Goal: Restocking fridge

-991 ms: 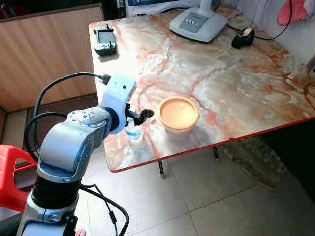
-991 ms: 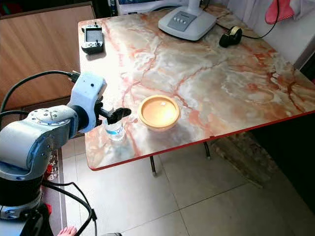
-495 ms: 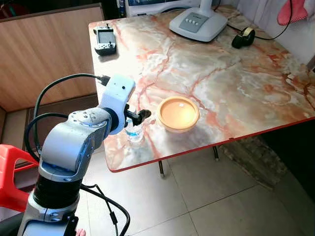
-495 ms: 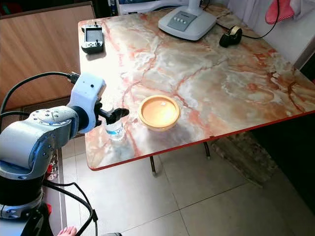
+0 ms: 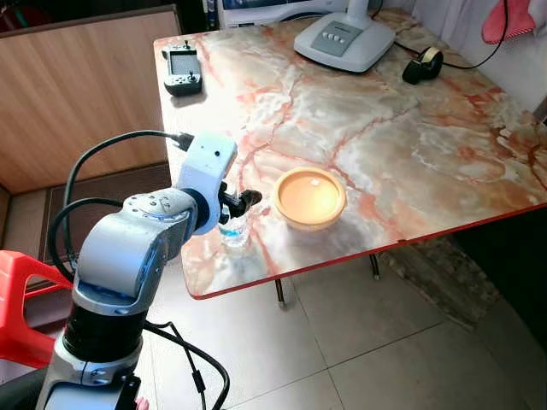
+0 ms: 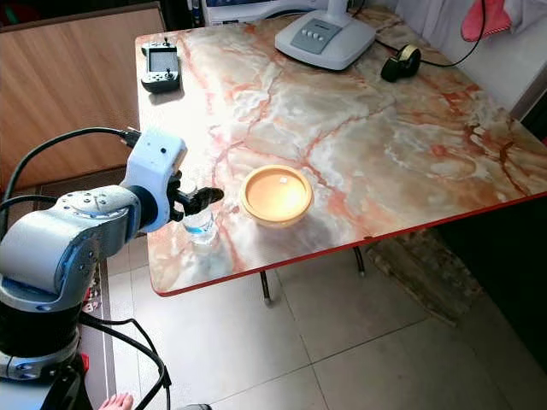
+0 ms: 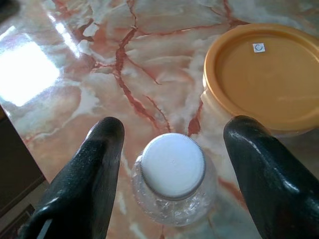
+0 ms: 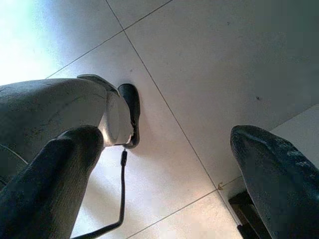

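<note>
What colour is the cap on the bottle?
White cap, clearest in the left wrist view.

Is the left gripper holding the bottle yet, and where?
No. The left gripper is open, fingers apart on either side of the bottle near its white cap, not touching.

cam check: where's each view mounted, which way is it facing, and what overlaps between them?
Left and right eye views: head, looking forward and down at the marble table; left arm and left end effector show.
Left wrist view: looks down between open fingers at the water bottle and orange bowl.
Right wrist view: aimed at floor tiles; right end effector open.
Shared: bottle and bowl appear in eye and left wrist views.
</note>
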Robot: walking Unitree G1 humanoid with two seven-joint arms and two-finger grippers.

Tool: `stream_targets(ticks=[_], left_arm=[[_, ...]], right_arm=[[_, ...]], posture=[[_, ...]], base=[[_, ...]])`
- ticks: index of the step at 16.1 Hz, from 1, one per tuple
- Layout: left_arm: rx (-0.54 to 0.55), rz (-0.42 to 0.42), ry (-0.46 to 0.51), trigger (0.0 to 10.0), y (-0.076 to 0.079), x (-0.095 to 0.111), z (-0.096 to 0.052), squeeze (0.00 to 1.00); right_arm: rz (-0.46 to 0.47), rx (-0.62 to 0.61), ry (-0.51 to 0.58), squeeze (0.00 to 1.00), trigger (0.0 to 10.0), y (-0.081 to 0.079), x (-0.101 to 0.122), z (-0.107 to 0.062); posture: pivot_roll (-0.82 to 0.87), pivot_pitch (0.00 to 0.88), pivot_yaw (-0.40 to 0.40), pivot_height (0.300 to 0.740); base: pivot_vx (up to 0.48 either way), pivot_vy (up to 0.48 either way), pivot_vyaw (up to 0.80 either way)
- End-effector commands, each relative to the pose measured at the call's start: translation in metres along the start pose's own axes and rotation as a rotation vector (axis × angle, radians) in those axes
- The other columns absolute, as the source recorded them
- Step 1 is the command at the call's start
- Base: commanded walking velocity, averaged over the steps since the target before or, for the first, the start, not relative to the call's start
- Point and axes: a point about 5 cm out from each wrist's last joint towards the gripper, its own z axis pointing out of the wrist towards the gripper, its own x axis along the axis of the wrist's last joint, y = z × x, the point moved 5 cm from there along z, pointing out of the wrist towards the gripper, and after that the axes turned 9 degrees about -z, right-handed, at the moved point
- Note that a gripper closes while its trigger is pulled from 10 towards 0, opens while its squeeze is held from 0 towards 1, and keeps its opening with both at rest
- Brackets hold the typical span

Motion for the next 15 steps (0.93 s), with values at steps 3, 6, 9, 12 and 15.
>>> stream_targets(ticks=[3,6,9,12,15], left_arm=[[0.007,-0.019,-0.012,0.0,-0.0024,-0.0035,0.0001,0.0],[0.002,-0.025,-0.011,0.0,-0.001,-0.0037,0.0001,0.0],[0.007,-0.027,-0.007,0.0,-0.0017,-0.0031,0.0005,0.0],[0.013,-0.029,-0.008,0.0,-0.0026,-0.004,0.0007,0.0],[0.019,-0.027,-0.025,0.0,-0.004,-0.009,0.0006,0.0]], right_arm=[[0.003,-0.001,-0.036,0.0,10.0,0.0021,-0.0109,-0.0032],[0.002,0.0,-0.037,0.0,10.0,0.0019,-0.0107,-0.0031],[0.003,0.0,-0.036,0.0,10.0,0.0016,-0.01,-0.0027],[0.002,0.003,-0.036,0.0,10.0,0.0015,-0.0095,-0.0025],[0.001,0.006,-0.038,0.0,10.0,0.0012,-0.0093,-0.0023]], posture=[[0.23,0.182,-0.028,0.74],[0.23,0.181,-0.028,0.74],[0.23,0.179,-0.029,0.74],[0.23,0.178,-0.03,0.74],[0.23,0.178,-0.03,0.74]], base=[[0.0,0.0,0.0],[0.0,0.0,0.0],[0.0,0.0,0.0],[0.0,0.0,0.0],[0.0,0.0,0.0]])
